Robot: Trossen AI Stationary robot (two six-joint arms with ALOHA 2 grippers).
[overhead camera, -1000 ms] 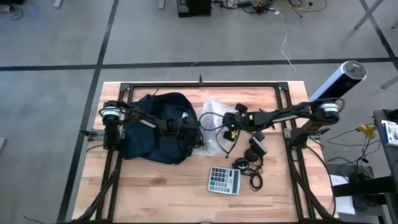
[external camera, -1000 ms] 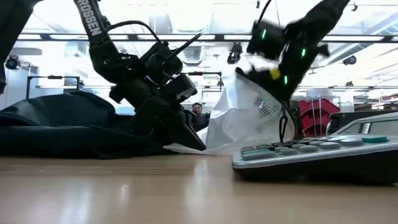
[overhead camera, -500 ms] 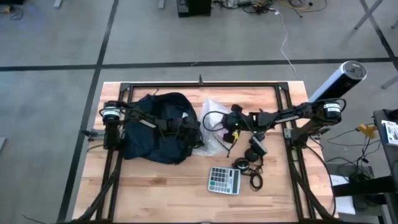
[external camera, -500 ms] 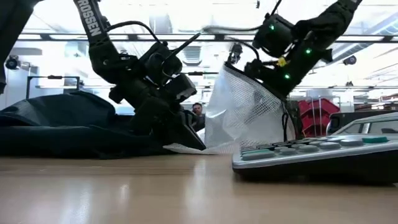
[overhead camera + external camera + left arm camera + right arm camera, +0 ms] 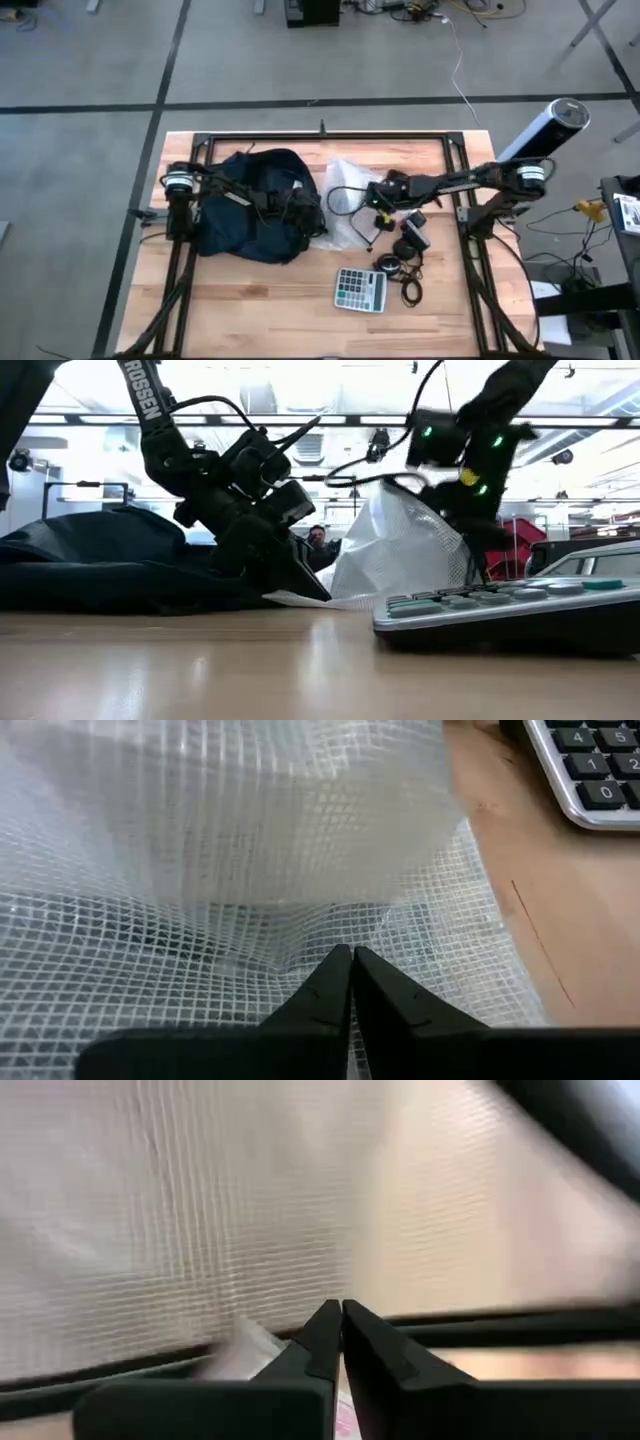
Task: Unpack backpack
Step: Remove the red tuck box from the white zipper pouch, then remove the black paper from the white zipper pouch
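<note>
My wooden desk (image 5: 260, 290) carries the backpack (image 5: 255, 205) at 9 o'clock, calculator (image 5: 360, 289) at 6. My left end effector (image 5: 351, 957) and right end effector (image 5: 340, 1312) are pinched closed against mesh pouch (image 5: 220, 850). Only low view shows a person (image 5: 318, 540).

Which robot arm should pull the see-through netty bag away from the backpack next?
Probably the right. The right gripper is raised at the mesh pouch, fingers together on its edge. The left gripper sits low at the backpack mouth, pinning the pouch's corner.

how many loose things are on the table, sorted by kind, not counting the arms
backpack: 1
mesh pouch: 1
calculator: 1
headphones with cables: 1
dark oblong object: 1
total: 5
</note>
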